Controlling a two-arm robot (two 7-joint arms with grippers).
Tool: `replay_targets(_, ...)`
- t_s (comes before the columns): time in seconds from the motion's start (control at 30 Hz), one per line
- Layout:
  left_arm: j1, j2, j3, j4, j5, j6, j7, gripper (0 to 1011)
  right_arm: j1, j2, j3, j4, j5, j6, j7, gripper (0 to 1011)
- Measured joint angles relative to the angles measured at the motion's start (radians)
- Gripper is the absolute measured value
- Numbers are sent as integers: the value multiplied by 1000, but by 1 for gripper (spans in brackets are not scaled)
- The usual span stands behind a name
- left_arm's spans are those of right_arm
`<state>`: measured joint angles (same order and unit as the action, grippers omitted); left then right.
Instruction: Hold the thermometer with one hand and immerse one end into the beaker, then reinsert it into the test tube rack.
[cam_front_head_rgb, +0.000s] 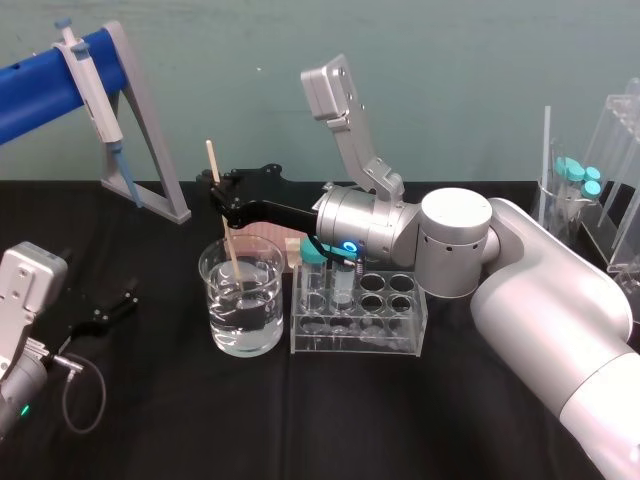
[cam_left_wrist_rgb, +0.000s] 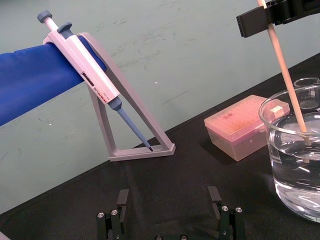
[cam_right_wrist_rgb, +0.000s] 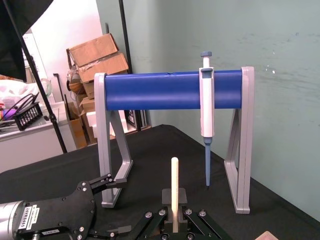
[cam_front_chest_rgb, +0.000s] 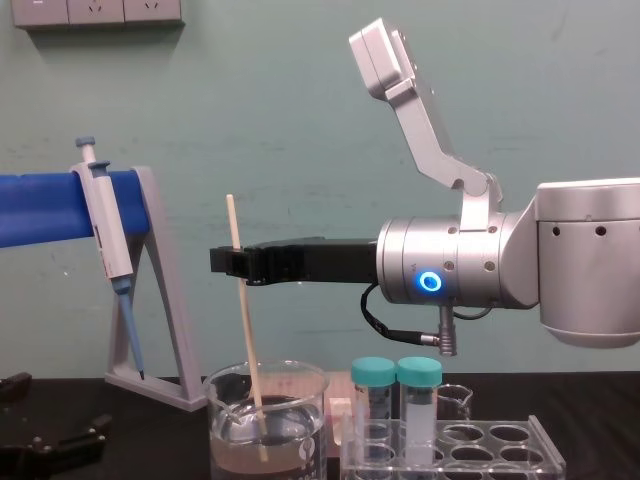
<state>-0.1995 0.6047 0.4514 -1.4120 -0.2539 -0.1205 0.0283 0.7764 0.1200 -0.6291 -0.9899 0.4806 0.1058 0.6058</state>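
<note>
Pale beige rod, the thermometer (cam_front_chest_rgb: 246, 340), stands near upright with its lower end under the water (cam_left_wrist_rgb: 300, 165) in the beaker (cam_front_head_rgb: 262, 335). The left wrist view shows it crossing the water line. The right gripper (cam_front_chest_rgb: 232, 262) reaches in level from your right, fingers clenched on the rod high up. A short stub shows above the grip and the long part hangs below.

Axis: not quite plumb. The top leans toward your left. The wet end sits toward your right, that is, toward the test tube rack (cam_front_head_rgb: 350, 345). The rod does not touch the rim.

The rack stands just beside the beaker on its right side. Two teal-capped tubes (cam_front_chest_rgb: 373, 400) fill holes at the end nearest the beaker; the holes farther right look free.

Judgement: immersion appears done; return to the rack not yet done. You would lift along the rod's own line until the tip clears the rim, then carry it right, past the capped tubes, to a free hole.

The left gripper (cam_left_wrist_rgb: 169, 200) sits low over the table (cam_front_head_rgb: 150, 420) at your left, fingers spread, holding nothing, well apart from the beaker. The right arm is the nearer one.
</note>
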Motion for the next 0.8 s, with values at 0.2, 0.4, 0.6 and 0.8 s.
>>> replay_targets(0.2, 0, 0, 0, 0, 0, 0, 0, 1004, 0, 0, 0, 0, 0, 0, 0, 55)
replay_targets(0.4, 0, 0, 0, 0, 0, 0, 0, 1004, 0, 0, 0, 0, 0, 0, 0, 54)
replay_targets(0.6, 0, 0, 0, 0, 0, 0, 0, 1004, 0, 0, 0, 0, 0, 0, 0, 55)
replay_targets(0.8, 0, 0, 0, 0, 0, 0, 0, 1004, 0, 0, 0, 0, 0, 0, 0, 54)
